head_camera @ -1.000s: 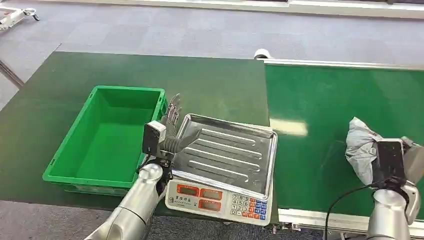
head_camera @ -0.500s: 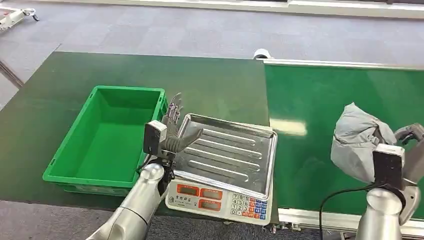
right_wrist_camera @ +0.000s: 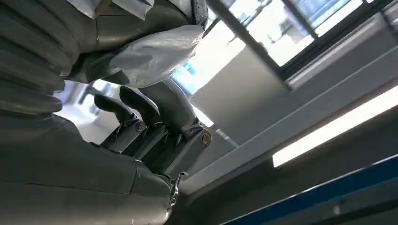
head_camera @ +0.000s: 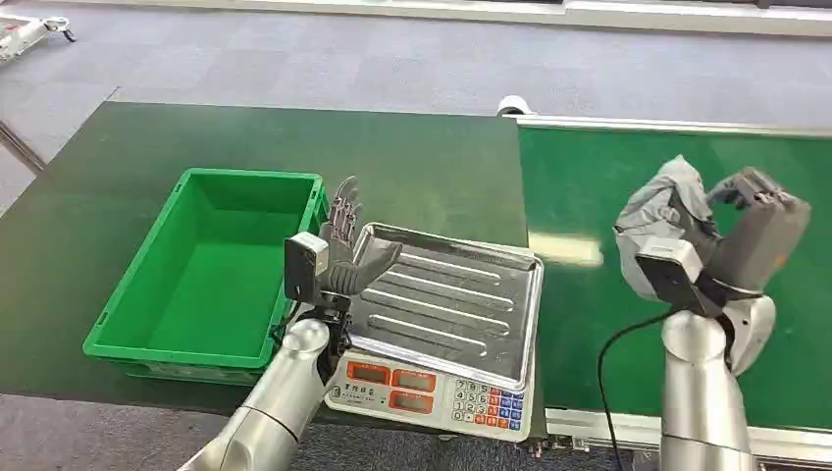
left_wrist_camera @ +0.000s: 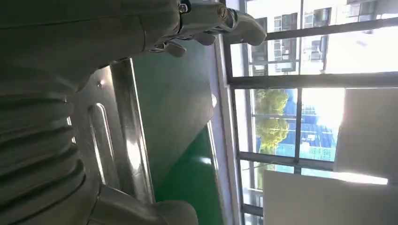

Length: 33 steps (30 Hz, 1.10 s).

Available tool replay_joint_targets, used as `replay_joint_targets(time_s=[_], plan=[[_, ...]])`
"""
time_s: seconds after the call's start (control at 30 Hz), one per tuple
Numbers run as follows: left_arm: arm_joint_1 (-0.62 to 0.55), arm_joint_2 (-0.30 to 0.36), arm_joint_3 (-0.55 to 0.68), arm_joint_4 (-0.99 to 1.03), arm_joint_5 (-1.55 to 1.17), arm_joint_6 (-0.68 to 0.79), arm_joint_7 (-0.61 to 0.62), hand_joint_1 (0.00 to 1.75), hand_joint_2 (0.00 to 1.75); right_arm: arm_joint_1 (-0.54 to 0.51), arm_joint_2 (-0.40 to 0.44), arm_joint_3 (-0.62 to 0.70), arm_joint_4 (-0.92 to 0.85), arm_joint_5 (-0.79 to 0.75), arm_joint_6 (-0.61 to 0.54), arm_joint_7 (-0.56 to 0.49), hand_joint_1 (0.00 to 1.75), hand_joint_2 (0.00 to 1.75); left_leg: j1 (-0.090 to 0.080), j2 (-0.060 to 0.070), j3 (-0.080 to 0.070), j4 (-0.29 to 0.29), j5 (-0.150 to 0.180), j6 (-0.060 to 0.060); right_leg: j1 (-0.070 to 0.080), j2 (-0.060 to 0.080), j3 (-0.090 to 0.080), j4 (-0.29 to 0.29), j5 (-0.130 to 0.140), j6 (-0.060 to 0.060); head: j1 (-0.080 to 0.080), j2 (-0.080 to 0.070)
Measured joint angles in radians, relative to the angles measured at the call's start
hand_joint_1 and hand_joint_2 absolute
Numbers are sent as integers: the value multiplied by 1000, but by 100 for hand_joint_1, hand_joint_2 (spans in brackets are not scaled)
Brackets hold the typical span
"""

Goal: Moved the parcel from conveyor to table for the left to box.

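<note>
Head view: parcel (head_camera: pixel 667 211) is gripped by right hand (head_camera: pixel 751 231), held clear above conveyor (head_camera: pixel 589 196). Not yet set on scale tray (head_camera: pixel 446 299). Left hand (head_camera: pixel 343 257) is spread, holding nothing; green box (head_camera: pixel 211 265) is unfilled.

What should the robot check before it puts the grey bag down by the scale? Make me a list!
1. Parcel held by the right hand: ok, it is lifted off the conveyor.
2. Grip firm enough for the carry: cannot tell; the soft bag bulges out past the fingers.
3. Scale tray free of things: ok, bare metal.
4. Left hand out of the way: not ok, it stands at the tray's near-left edge, fingers spread, holding nothing.
5. Green box ready for the parcel: ok, nothing inside.
6. Path from conveyor to table: ok, nothing stands between.
</note>
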Motion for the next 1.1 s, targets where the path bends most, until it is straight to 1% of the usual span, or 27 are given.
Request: replay_joint_targets(time_s=[0.1, 0.2, 0.33, 0.43, 0.63, 0.83, 0.97, 1.0, 1.03, 1.1], plan=[[2, -15, 0, -3, 23, 24, 0, 0, 175, -73, 5, 130, 84, 22, 4, -10, 175, 175, 0, 0, 0, 0, 1, 0, 0, 0, 0, 0, 0, 0, 0, 0], [2, -28, 0, -2, 32, 35, 0, 0, 175, -132, 34, 279, 163, 52, 34, 3, 175, 175, 1, 0, 0, 0, 1, 0, 1, 0, -1, 0, 0, 0, 0, 0], [6, -39, 0, -2, 43, 39, 0, 0, 175, -161, 73, 468, 264, 11, 97, -5, 175, 175, 3, -2, -1, 0, 1, 0, 3, -1, -1, 0, -1, -1, 0, 0], [12, -42, 0, -2, 48, 39, 0, 0, 175, -159, 91, 587, 322, -30, 150, -14, 175, 175, 2, -1, -1, 0, 1, -1, 2, -1, -2, 0, -1, -2, 0, 0], [18, -43, 0, -2, 49, 39, 0, 0, 175, -153, 98, 730, 362, -88, 180, -16, 175, 175, 2, -1, -2, 0, 1, -1, 2, -1, -2, 0, -1, -2, 0, 0], [18, -40, 0, -2, 48, 50, 0, 0, 175, -143, 83, 863, 363, -201, 224, -10, 175, 175, 2, -1, -1, 0, 1, -1, 2, -1, -2, 0, -1, -2, 0, 0], [18, -39, 0, -2, 48, 51, 0, 0, 175, -142, 76, 913, 363, -231, 242, -5, 175, 175, 2, -1, -1, 0, 1, -1, 2, -1, -2, 0, -1, -2, 0, 0], [18, -37, 0, -2, 48, 53, 0, 0, 175, -144, 75, 920, 363, -246, 248, -1, 168, 175, 2, -1, -1, 0, 1, -1, 2, 0, -2, 0, -1, -2, 0, 0], [17, -35, 0, -3, 48, 55, 0, 0, 175, -147, 73, 928, 363, -271, 254, 0, 28, 175, 2, 0, -1, 0, 1, -1, 2, 0, -2, 0, -1, -2, 0, 0], [17, -34, 0, -9, 48, 63, 0, 0, 175, -151, 72, 932, 363, -321, 261, 2, 3, 175, 2, 0, -1, 0, 1, -1, 2, 0, -2, 0, -1, -2, 0, 0]])
